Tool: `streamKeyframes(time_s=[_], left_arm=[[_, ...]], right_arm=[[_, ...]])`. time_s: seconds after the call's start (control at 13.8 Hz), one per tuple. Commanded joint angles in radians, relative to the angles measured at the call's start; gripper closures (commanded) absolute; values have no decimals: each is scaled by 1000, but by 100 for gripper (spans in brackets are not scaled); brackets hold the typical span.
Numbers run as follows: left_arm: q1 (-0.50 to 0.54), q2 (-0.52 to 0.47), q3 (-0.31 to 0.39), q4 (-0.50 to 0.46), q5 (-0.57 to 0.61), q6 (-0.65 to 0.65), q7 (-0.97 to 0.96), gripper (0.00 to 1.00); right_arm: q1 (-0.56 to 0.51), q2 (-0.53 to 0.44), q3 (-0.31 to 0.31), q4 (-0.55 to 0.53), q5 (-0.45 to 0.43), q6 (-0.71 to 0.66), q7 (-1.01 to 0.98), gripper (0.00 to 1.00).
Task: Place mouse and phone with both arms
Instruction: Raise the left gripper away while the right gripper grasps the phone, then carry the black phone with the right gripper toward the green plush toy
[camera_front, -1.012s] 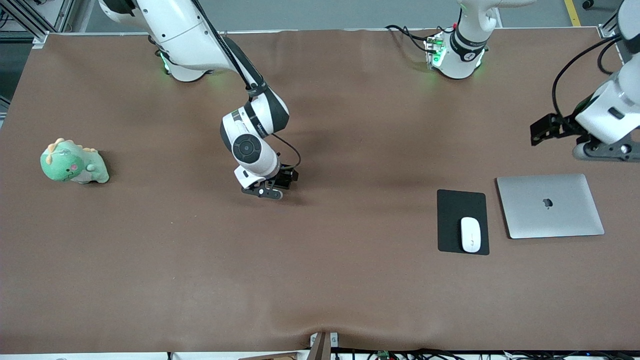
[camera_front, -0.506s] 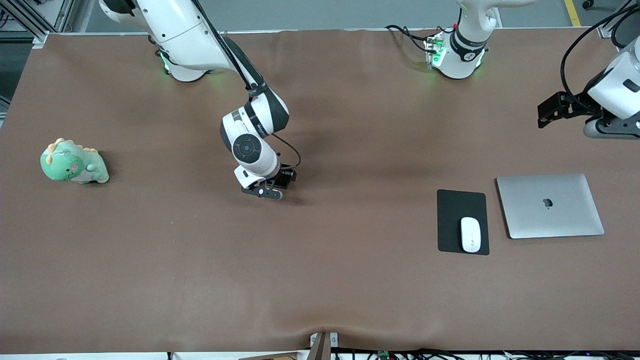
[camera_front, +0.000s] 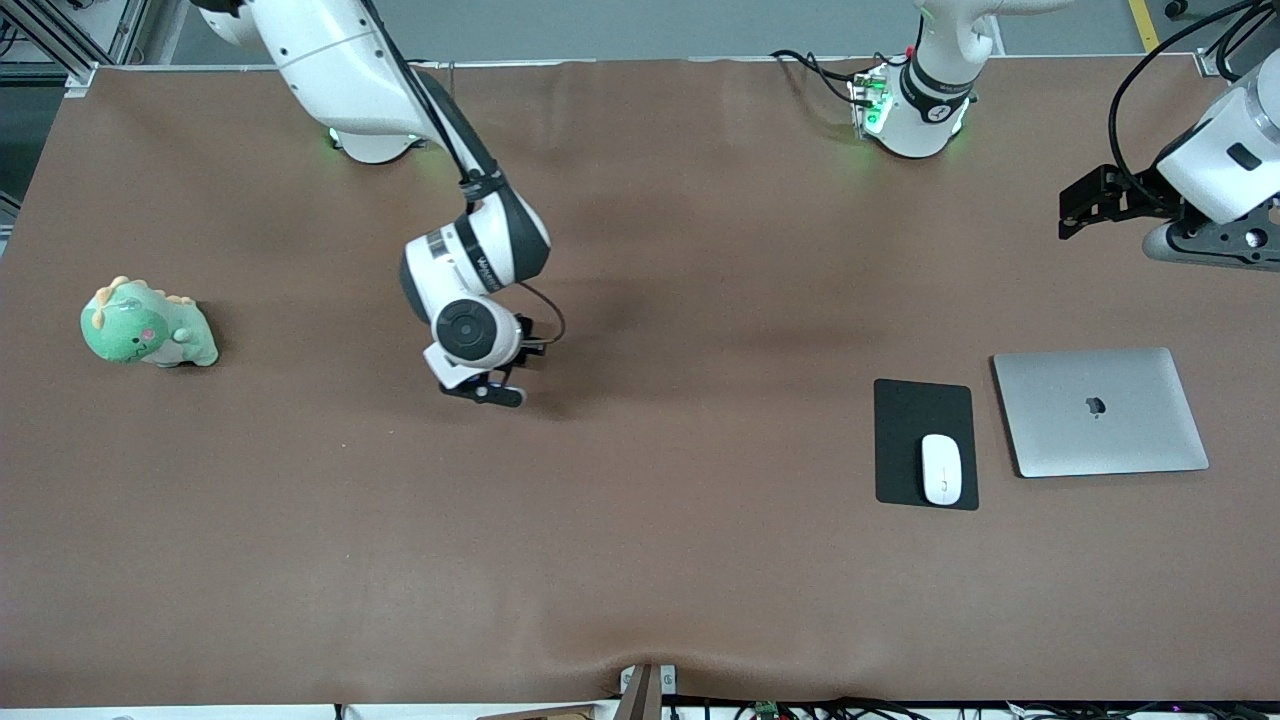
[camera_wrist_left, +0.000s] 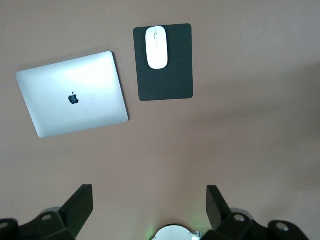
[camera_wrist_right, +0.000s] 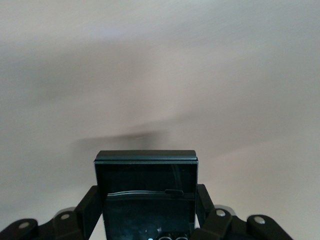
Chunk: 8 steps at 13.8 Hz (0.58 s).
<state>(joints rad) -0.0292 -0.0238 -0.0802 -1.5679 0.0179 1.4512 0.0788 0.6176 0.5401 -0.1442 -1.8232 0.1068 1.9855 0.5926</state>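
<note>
Right tool (camera_front: 497, 383), clamped on the phone (camera_wrist_right: 146, 192), has shifted toward the plush dinosaur (camera_front: 146, 324); left tool (camera_wrist_left: 149, 212), released, hangs high over the tabletop (camera_front: 700, 560), mouse (camera_front: 941, 468) below on its pad (camera_front: 905, 430).

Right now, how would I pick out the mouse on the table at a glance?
Find the silver closed laptop toward the left arm's end of the table. Beside it lies a black mat, and the mouse sits on that mat's half nearest the front camera. It is the only small glossy white oval there.

Robotics lab: bench-mounted arms (camera_front: 400, 90), cabling (camera_front: 815, 70).
</note>
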Motion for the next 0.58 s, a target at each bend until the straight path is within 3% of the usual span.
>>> streamKeyframes(time_s=[0.0,0.29,0.51], left_arm=[[9,-5,2,14,-13,-3,65,0],[11,7,5,26,-3,-3,65,0],[6,8,5,37,1,-2,49,0]], right_arm=[[-44,-49,-18,-85,-79,-4,-69,100],[-153,-75,-20,-133,-82,6,-243,100],[-254,-121,-20,-249,-82,169,-431,100]])
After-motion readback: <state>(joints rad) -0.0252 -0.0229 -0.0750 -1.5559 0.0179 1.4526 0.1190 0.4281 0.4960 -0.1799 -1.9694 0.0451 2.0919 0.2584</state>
